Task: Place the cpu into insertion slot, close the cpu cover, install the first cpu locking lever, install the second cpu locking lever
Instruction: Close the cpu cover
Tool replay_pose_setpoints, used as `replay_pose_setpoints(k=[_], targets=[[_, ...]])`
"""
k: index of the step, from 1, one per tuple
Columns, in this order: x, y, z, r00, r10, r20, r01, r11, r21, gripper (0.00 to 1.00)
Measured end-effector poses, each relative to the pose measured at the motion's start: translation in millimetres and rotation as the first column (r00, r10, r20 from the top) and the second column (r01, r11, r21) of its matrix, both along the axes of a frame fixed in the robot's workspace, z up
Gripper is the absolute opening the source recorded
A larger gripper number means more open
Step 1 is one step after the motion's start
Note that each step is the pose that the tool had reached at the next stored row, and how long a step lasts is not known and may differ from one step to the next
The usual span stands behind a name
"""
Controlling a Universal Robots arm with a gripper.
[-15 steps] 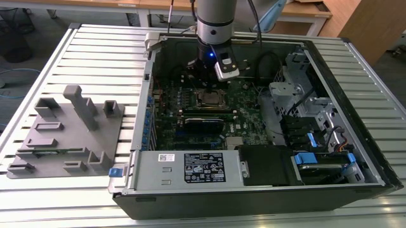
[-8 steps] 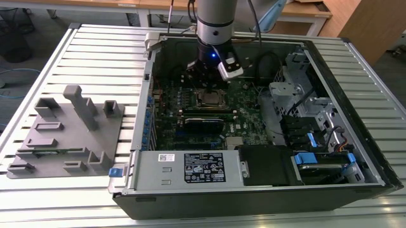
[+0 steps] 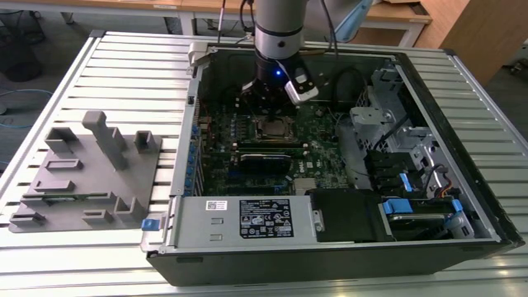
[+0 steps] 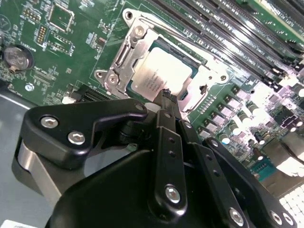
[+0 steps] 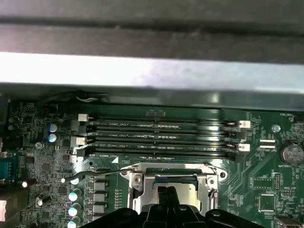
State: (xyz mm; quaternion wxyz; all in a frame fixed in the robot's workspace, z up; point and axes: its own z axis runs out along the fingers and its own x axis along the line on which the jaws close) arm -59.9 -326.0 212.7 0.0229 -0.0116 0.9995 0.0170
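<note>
We see the open computer case (image 3: pixel 330 263) on the slatted table (image 3: pixel 123 68); the gripper (image 4: pixel 166 97) hangs just over the insertion slot (image 4: pixel 183 51), fingers pressed together, holding nothing; the cpu cover (image 4: pixel 124 57) lies flat, framing the seated cpu (image 4: pixel 159 76).

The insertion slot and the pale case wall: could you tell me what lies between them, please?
In the first wrist view, long black memory slots lie side by side between the insertion slot and the case wall.

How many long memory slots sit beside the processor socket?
4 memory slots, side by side in the first wrist view: one nearest the case wall, two in the middle, one nearest the socket. More lie on the socket's other side, out of that view.
</note>
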Motion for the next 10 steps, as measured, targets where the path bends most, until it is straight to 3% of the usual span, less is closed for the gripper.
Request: replay_pose_setpoints(k=[10], targets=[[-6.1,-6.1,-2.9,1.0000,0.000,-0.0001,0.000,1.0000,-0.0038,0.10]])
